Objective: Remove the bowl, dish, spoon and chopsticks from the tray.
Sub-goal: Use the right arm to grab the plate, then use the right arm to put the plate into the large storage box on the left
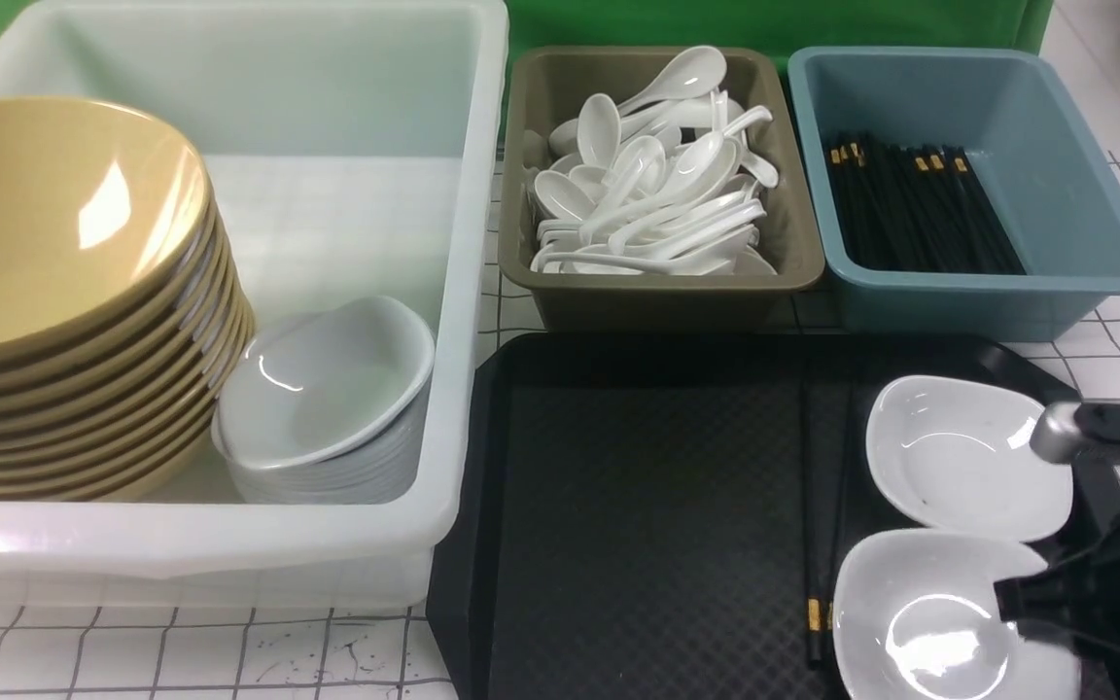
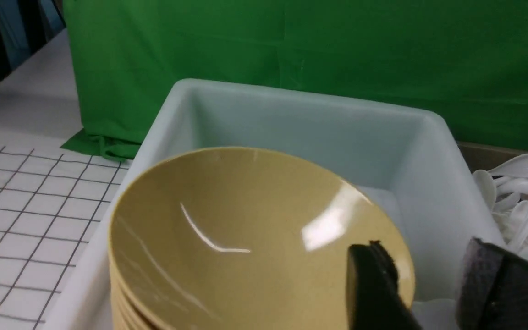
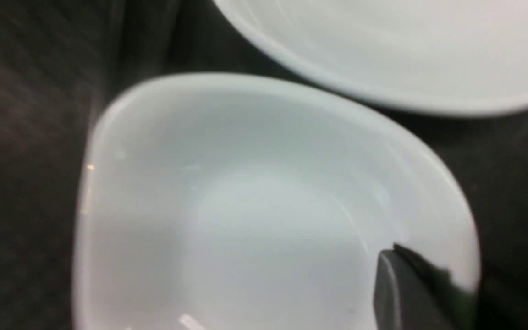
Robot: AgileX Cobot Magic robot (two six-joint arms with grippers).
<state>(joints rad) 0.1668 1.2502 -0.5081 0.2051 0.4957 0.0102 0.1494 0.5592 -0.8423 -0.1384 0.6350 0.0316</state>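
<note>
The top mustard-yellow bowl (image 1: 54,214) lies on a stack of the same bowls in the white tub (image 1: 463,292). My left gripper (image 2: 424,250) is open and empty, with one finger over the bowl's (image 2: 245,238) inside and the other outside its rim. On the black tray (image 1: 638,506) lie two white dishes and the black chopsticks (image 1: 818,506). My right gripper (image 1: 1022,595) is closing on the right rim of the near dish (image 1: 920,622), one finger (image 3: 410,293) inside the dish (image 3: 245,220). No spoon shows on the tray.
A stack of white dishes (image 1: 327,408) sits beside the bowls in the white tub. The far dish (image 1: 959,452) is on the tray behind the near one. A brown tub (image 1: 657,282) holds white spoons. A blue tub (image 1: 1085,214) holds black chopsticks.
</note>
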